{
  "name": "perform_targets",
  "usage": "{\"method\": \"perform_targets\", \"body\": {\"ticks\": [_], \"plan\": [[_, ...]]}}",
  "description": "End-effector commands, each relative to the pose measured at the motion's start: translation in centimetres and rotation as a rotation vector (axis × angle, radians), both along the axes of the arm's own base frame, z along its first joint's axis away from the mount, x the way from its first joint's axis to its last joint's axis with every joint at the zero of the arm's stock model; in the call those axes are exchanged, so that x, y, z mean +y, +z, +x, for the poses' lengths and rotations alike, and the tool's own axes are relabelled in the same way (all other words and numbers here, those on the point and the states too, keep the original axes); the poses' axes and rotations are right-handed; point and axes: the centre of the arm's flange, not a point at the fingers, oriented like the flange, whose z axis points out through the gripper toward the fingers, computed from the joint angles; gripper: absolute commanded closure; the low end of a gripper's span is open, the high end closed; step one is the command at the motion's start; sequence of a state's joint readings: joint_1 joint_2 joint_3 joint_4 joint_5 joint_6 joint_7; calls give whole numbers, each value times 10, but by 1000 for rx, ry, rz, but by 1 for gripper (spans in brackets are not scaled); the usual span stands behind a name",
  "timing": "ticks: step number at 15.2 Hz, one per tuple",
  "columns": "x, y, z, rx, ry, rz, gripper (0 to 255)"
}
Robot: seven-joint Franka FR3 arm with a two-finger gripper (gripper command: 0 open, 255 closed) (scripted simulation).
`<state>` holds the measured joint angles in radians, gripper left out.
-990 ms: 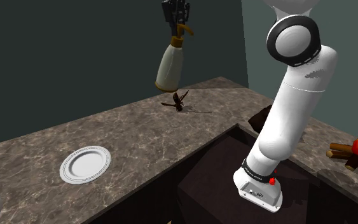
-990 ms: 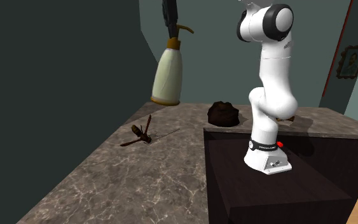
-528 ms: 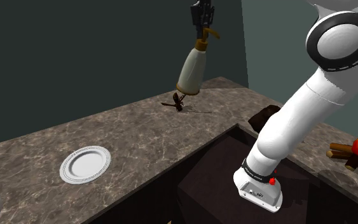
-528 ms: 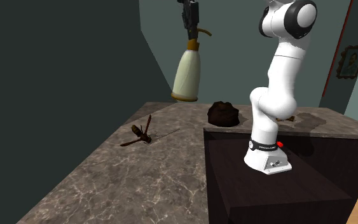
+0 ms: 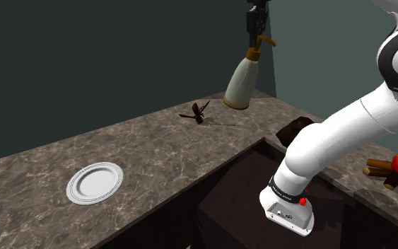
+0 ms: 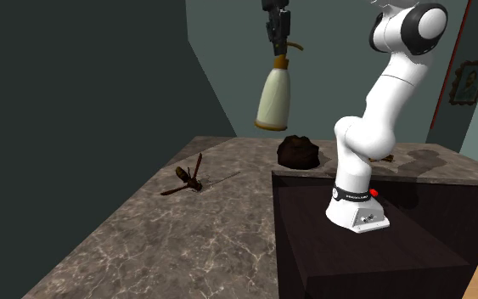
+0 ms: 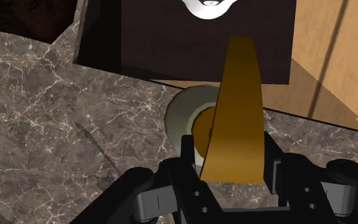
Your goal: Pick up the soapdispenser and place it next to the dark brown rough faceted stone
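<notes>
Soapdispenser (image 5: 242, 83) is hung tilted at upper right of the shoulder view, fingers (image 7: 188, 167) clamped on its pump alone; a slip or swing above the stone (image 6: 298, 152) is risked.

The dispenser (image 6: 273, 98) is a cream bottle with a brownish band round the base and a golden-brown pump and spout. It's up in the air, well clear of the bench (image 6: 186, 229), hanging from the fingers (image 7: 189, 162) clamped on its pump neck, and it's tilted a bit. The stone (image 6: 298, 151) is a dark brown, lumpy, faceted chunk sitting on the bench right beside the stand (image 6: 347, 255). In the second exterior view the bottle hangs above the stone, slightly to its left.
</notes>
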<state>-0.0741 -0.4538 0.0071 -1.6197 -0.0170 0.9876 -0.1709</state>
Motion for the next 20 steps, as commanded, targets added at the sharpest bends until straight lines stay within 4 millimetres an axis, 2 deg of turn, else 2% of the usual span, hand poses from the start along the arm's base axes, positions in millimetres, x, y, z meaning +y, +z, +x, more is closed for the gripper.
{"method": "perform_targets", "body": {"ticks": [1, 20], "plan": [[-18, 2, -26, 0, 1, 1, 255], [-168, 2, -227, 0, 1, 1, 255]]}}
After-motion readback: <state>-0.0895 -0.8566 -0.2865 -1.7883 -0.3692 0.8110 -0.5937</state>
